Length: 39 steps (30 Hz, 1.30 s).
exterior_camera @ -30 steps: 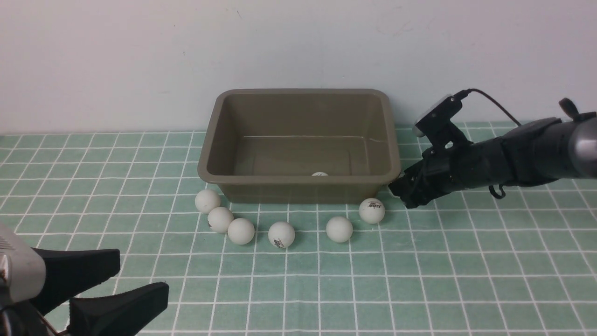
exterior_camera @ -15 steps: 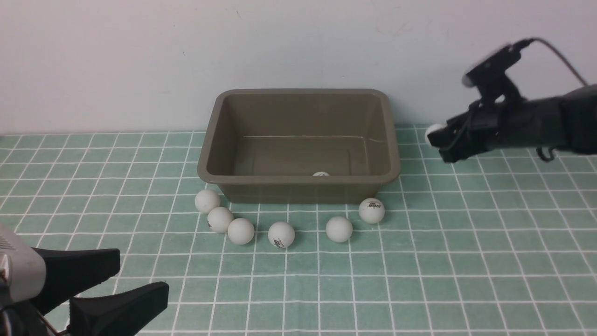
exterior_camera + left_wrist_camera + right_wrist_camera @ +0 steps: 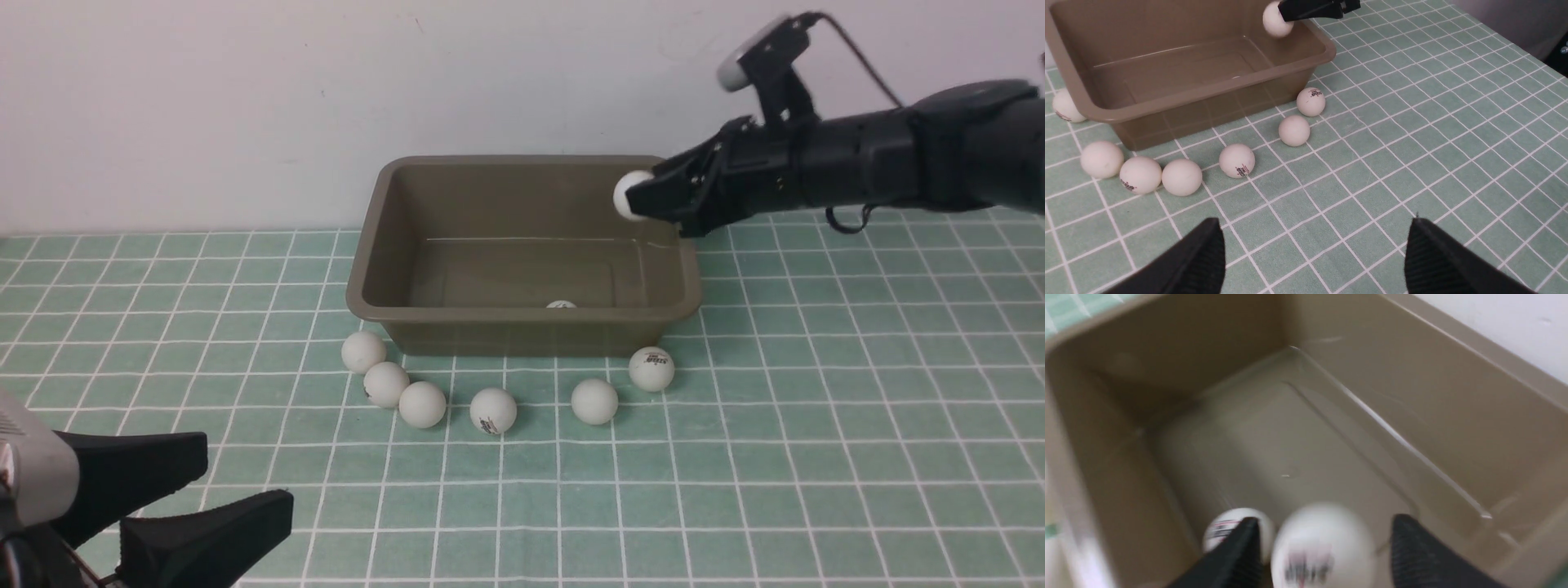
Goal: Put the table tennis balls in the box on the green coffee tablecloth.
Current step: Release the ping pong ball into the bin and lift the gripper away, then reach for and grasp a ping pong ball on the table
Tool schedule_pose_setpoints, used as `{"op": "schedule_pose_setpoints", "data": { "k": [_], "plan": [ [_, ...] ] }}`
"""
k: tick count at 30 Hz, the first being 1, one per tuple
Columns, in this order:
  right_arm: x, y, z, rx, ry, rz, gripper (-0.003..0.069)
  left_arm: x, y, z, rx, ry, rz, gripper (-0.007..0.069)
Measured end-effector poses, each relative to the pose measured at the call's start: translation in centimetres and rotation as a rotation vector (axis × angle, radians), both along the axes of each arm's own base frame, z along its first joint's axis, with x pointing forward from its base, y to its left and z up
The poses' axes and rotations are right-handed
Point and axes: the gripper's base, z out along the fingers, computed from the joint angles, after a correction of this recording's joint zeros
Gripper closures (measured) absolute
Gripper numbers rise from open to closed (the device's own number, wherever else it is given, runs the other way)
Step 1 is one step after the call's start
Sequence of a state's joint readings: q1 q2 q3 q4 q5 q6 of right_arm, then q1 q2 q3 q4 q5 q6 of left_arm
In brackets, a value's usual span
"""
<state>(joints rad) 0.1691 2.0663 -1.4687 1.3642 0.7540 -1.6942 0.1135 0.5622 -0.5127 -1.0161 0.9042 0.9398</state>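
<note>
While right claw [image 3: 645,202] hangs parted over box [image 3: 522,335], ball [image 3: 627,194] loose between (second ball [image 3: 560,305] inside); left claw [image 3: 245,486] wide

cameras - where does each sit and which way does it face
Front view: between the arms, facing forward over the tablecloth to the box and wall; shows left gripper, right arm.
Left wrist view: on the left wrist, facing box and loose balls past its open fingers.
Right wrist view: on the right wrist, looking down into the box; fingers flank a blurred ball.
Shared: all three show that ball.
</note>
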Motion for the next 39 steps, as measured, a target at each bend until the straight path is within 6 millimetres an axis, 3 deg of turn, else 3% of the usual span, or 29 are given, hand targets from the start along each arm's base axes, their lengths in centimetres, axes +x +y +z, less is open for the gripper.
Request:
{"op": "schedule_pose_setpoints", "data": {
  "k": [2,5,9,11,16,19,25,32,39],
  "plan": [
    [0.4,-0.3,0.0,-0.023,-0.02,-0.041,0.0213,0.0,0.0,0.0,0.0,0.0,0.0,0.0092],
    [0.8,-1.6,0.7,-0.048,-0.059,-0.094,0.0168,0.0,0.0,0.0,-0.001,0.001,0.0,0.0092],
    [1.1,-5.5,3.2,-0.072,-0.128,-0.174,0.0166,0.0,0.0,0.0,-0.001,0.001,0.0,0.0092],
    [0.6,-8.6,4.9,-0.069,-0.135,-0.185,0.0176,0.0,0.0,0.0,0.0,0.001,0.0,0.0092],
    [-1.1,-12.1,5.5,-0.035,-0.044,-0.071,0.0186,0.0,0.0,0.0,0.0,0.001,0.0,0.0092],
    [-1.7,-13.2,4.9,-0.117,-0.016,-0.013,0.0186,0.0,0.0,0.0,0.0,0.001,0.0,0.0092],
    [-1.8,-13.8,4.4,-0.197,-0.02,0.0,0.0194,0.0,0.0,0.0,0.001,0.0,0.0,0.0092],
    [-2.0,-13.2,4.0,-0.274,-0.099,0.138,0.0195,0.0,0.0,0.0,0.014,-0.011,-0.008,0.0092],
    [-1.0,-12.1,1.5,-0.347,-0.161,0.225,0.0195,0.0,0.0,0.0,0.022,-0.018,-0.012,0.0092]
  ]
}}
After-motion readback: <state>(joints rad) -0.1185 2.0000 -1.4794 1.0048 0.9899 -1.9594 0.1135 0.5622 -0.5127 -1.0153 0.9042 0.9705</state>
